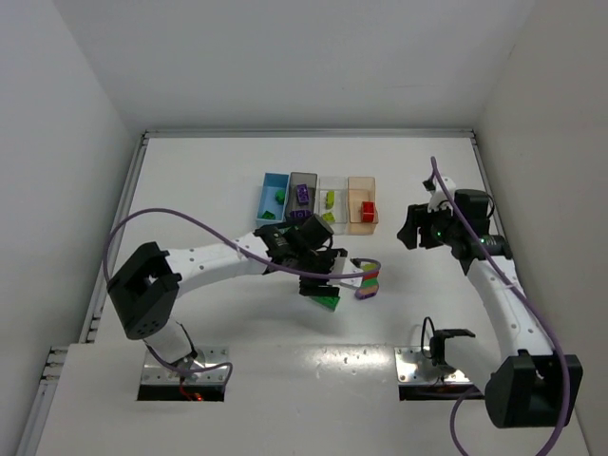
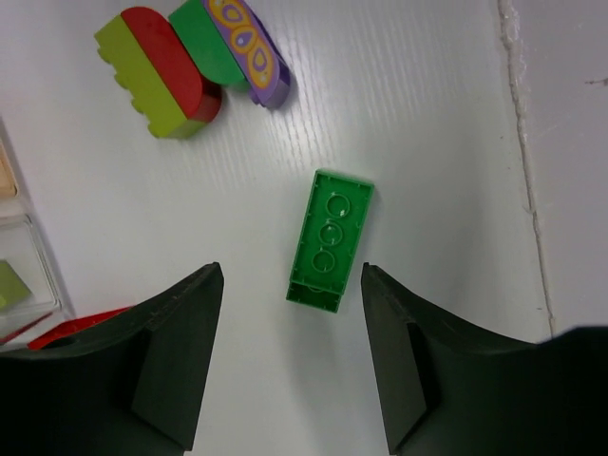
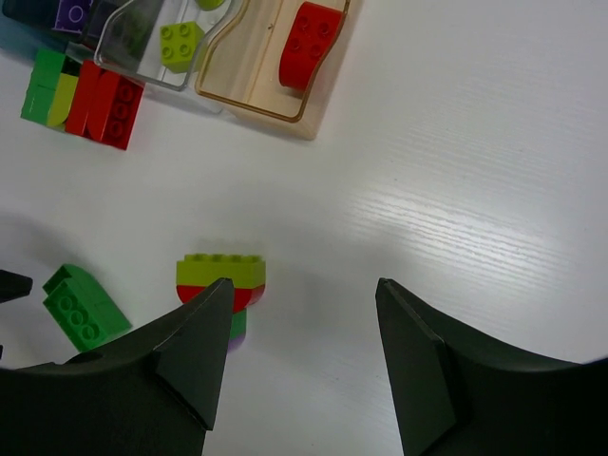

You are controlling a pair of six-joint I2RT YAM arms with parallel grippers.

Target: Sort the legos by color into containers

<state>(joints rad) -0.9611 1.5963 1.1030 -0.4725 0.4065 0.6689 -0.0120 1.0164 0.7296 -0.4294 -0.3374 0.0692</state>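
Observation:
A green lego (image 2: 329,237) lies flat on the white table, just ahead of my left gripper (image 2: 293,285), which is open and empty above it. The brick also shows in the top view (image 1: 328,302), below the left gripper (image 1: 320,284). A joined stack of yellow-green, red, green and purple legos (image 2: 157,71) lies beyond it, also in the top view (image 1: 369,282) and the right wrist view (image 3: 221,280). My right gripper (image 3: 304,304) is open, empty and raised at the right (image 1: 411,228). The blue (image 1: 274,198), dark grey (image 1: 302,193), clear (image 1: 332,202) and tan-orange (image 1: 362,202) bins stand in a row.
A red lego (image 3: 311,43) lies in the tan-orange bin, a yellow-green one (image 3: 180,43) in the clear bin, a purple one (image 1: 302,194) in the dark grey bin, a green one (image 1: 279,196) in the blue bin. Green, yellow-green and red legos (image 3: 81,95) lie loose before the bins.

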